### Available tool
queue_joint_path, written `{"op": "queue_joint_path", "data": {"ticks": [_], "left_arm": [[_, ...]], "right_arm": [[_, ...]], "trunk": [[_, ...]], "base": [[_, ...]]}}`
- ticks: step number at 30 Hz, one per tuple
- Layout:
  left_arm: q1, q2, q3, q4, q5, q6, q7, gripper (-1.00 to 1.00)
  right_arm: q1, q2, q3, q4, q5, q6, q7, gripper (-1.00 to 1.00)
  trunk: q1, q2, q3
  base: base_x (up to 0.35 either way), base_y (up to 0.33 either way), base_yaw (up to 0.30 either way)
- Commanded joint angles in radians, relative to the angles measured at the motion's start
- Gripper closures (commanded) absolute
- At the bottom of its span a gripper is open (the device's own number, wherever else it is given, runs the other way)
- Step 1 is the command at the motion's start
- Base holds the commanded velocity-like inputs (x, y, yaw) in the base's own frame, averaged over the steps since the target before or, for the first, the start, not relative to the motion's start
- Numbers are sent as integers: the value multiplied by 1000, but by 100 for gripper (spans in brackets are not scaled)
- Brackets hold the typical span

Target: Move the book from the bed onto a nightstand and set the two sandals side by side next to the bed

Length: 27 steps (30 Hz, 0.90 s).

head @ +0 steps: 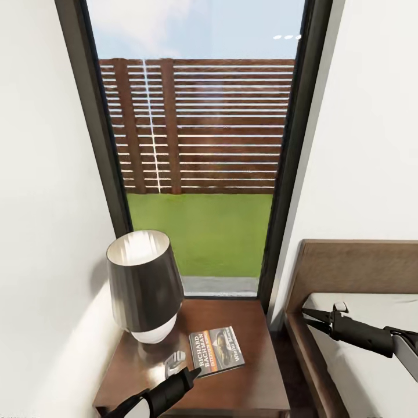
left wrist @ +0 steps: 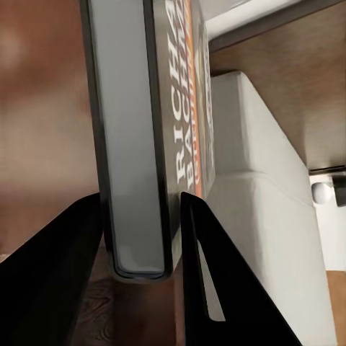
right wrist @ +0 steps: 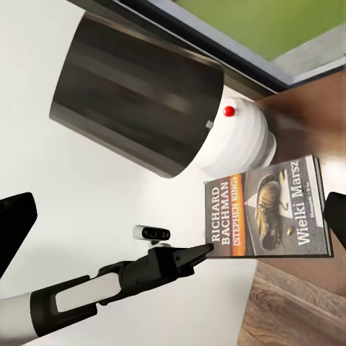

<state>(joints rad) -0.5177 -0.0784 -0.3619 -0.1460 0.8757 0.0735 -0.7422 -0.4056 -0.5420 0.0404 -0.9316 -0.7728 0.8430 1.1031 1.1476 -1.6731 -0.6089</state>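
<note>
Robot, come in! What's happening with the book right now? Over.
Left gripper shut on the book, book over the nightstand. Right gripper open, over the bed. Lamp close beside the book.

White walls [head: 46,145] flanked a tall dark-framed window [head: 96,128] (beyond it, a slatted brown fence [head: 197,125], green lawn [head: 200,232] and pale sky). A dark-shaded lamp [head: 144,281] on a white base stood near the corner, daylight brightening the shade's inner rim

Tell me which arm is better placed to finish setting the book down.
Left. Its gripper is at the book's edge on the nightstand, fingers straddling it. The right gripper hangs over the bed, apart.
</note>
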Motion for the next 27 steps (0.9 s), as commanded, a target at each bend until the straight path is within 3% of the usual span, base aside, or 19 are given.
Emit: {"op": "queue_joint_path", "data": {"ticks": [1,27], "left_arm": [[-1,0,-3,0,11,8,-3,100],[-1,0,-3,0,11,8,-3,100]], "right_arm": [[-1,-1,3,0,-6,5,0,-100],[-1,-1,3,0,-6,5,0,-100]], "trunk": [[4,-8,-4],[104,-190,-86]], "base": [[0,0,0],[0,0,0]]}}
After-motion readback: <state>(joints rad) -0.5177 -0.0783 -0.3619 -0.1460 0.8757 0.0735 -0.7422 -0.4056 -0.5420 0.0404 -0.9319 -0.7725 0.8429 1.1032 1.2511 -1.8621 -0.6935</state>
